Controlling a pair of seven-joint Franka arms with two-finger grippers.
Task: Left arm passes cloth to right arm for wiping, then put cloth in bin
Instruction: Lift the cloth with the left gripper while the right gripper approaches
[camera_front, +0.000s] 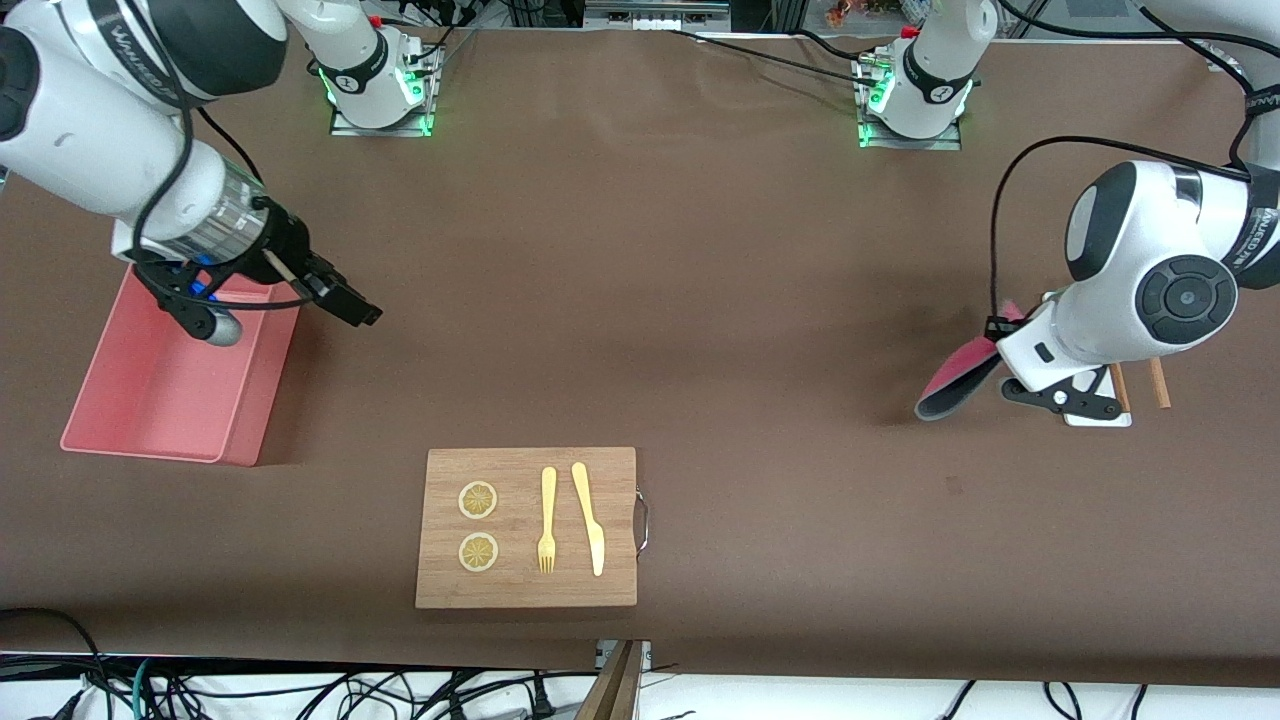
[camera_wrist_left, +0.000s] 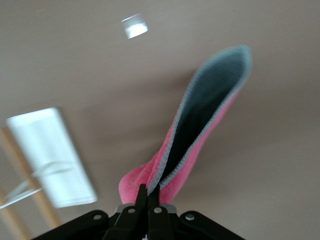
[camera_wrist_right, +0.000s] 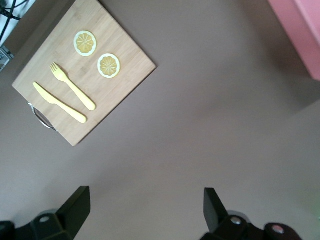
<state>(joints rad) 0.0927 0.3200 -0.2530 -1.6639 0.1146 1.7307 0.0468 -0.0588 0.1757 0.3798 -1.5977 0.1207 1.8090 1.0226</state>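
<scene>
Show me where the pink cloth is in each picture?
Front view: the cloth hangs from the left gripper, above the table at the left arm's end.
Left wrist view: the cloth fills the middle, pinched in the shut fingers, grey side showing.
Right wrist view: not in it.
Shared landmark: the white tray beside the cloth shows in the front and left wrist views.

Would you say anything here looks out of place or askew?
Nothing stands out. The cloth hangs folded from the shut left gripper, the right gripper waits open beside the bin.
</scene>
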